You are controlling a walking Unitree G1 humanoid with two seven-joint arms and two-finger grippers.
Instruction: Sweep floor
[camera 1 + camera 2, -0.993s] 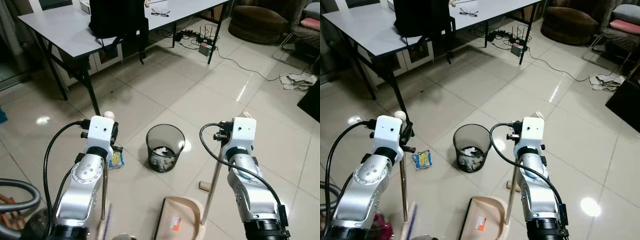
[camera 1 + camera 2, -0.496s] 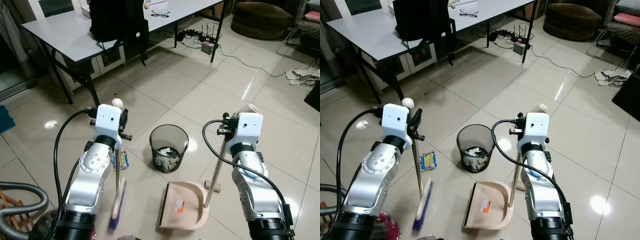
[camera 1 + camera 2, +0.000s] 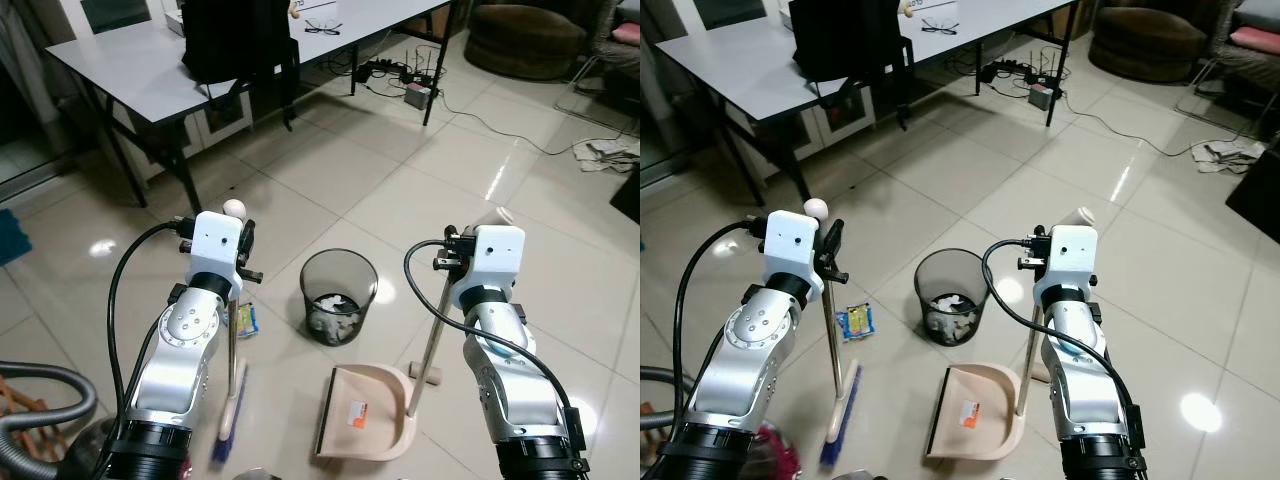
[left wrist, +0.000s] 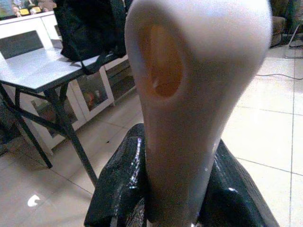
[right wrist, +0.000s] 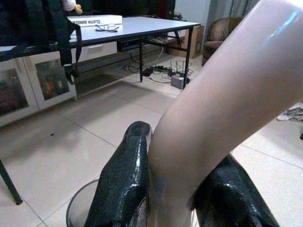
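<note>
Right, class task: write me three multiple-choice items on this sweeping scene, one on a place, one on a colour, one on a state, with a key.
1. Where does the waste bin stand?
A. on the table
B. on the floor between the two arms
C. inside the dustpan

2. What colour is the dustpan?
A. beige
B. red
C. green

3. What is the left gripper doing?
A. hanging open
B. shut on the broom handle
C. lifting the bin

Key: 1 B, the bin sits on the tiles ahead of the broom and dustpan; 2 A, the pan and its handle are pale beige; 3 B, the left wrist view shows both black fingers pressed against the handle, as the right gripper grips the dustpan's.
</note>
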